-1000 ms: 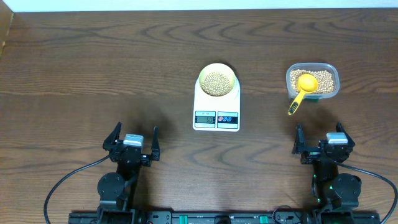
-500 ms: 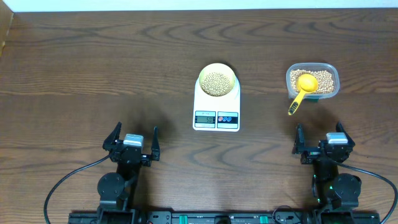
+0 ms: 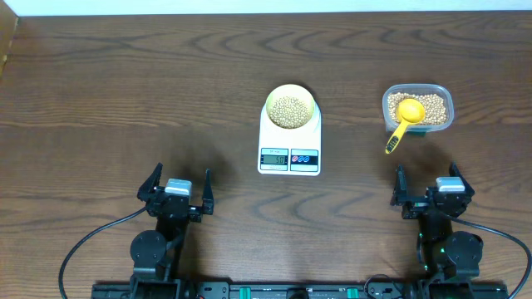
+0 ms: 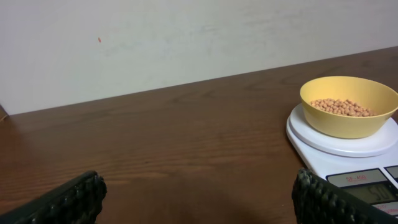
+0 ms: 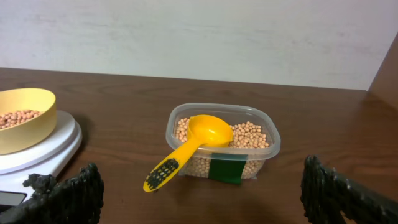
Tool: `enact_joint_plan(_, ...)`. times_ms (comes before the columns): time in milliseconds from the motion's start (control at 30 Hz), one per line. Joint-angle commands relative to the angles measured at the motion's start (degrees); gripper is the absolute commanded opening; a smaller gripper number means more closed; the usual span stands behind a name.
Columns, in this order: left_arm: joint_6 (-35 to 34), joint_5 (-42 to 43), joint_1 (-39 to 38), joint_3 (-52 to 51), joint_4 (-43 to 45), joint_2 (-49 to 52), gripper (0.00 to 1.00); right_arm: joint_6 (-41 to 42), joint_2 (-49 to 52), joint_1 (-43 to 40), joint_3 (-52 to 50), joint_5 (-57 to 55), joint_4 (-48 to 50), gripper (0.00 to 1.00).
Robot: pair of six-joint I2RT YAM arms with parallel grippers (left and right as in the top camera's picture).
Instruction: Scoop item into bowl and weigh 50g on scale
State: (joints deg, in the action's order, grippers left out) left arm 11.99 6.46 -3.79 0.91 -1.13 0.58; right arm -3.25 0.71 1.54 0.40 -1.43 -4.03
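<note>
The pale-yellow bowl [image 3: 290, 106] stands on the white scale [image 3: 289, 141] at the table's middle, with tan beans [image 3: 290, 111] inside it. The left wrist view shows the same bowl [image 4: 348, 106] and scale [image 4: 339, 146] at its right edge. More beans [image 3: 433, 109] fill a clear tub [image 3: 418, 107] to the right, and a yellow scoop [image 3: 403, 121] rests in it with its handle over the near rim. My left gripper [image 3: 175, 192] and right gripper [image 3: 431, 192] sit near the front edge, both open and holding nothing, well apart from the scale and the tub.
The right wrist view has the tub [image 5: 222, 142] and scoop [image 5: 189, 146] straight ahead and the bowl [image 5: 22, 118] at its left. A pale wall runs behind the table's far edge. Black cables trail from both grippers at the front.
</note>
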Motion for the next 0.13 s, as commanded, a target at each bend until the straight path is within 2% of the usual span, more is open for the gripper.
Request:
enact_joint_plan(0,-0.31,0.48,0.35,-0.68,-2.47,-0.31,0.97,-0.68,-0.17,0.48,-0.09,0.13,-0.24,0.99)
enact_joint_plan(100,-0.31,0.48,0.35,-0.68,-2.47,-0.31,0.98,-0.68,-0.17,0.48,-0.09,0.13,-0.24,0.99)
